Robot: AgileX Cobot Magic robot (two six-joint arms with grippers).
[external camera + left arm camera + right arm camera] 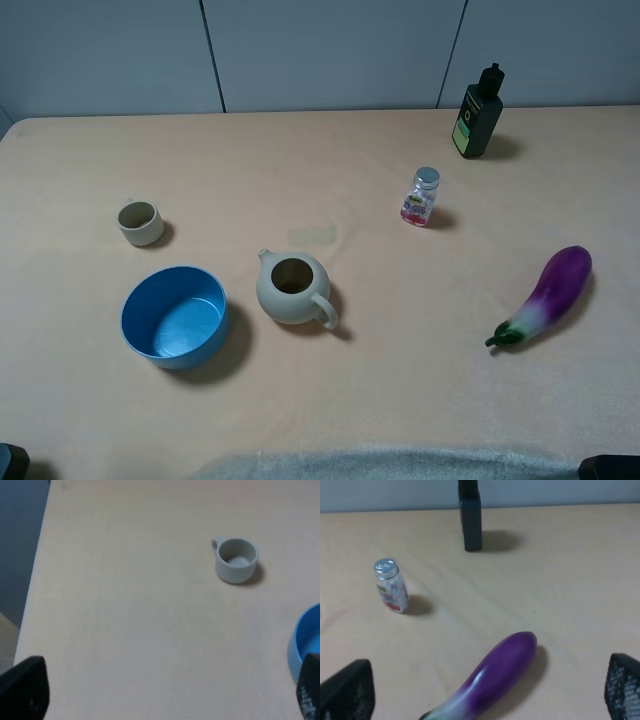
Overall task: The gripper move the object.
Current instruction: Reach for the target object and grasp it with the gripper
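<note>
At the near left corner of the beige table (320,150), the high view shows only a dark sliver of the left arm (10,463), low at the near edge. Its wrist view shows the left gripper (165,697) spread wide, with a black fingertip (22,690) at either side and only tabletop between them.

Ahead of it stands a small beige cup (140,222), upright, its handle toward the far left. Nearer and slightly right sits a blue bowl (175,317), close to the cup but apart from it. Just right of the bowl is a cream teapot (293,290), mouth open, spout to the far left and handle to the near right.

Farther right and farther back stands a small clear bottle (421,197) with a pink label and a silver cap. A dark green bottle (480,112) stands upright near the far edge.

The eggplant (548,295) lies on its side on the right of the table, well apart from the rest. Its green stem points near-left and its purple end far-right.

A dark bit of the right arm (610,466) sits at the near right corner. The right gripper (485,692) is wide open and holds nothing; the eggplant lies on the table ahead of it, untouched.
</note>
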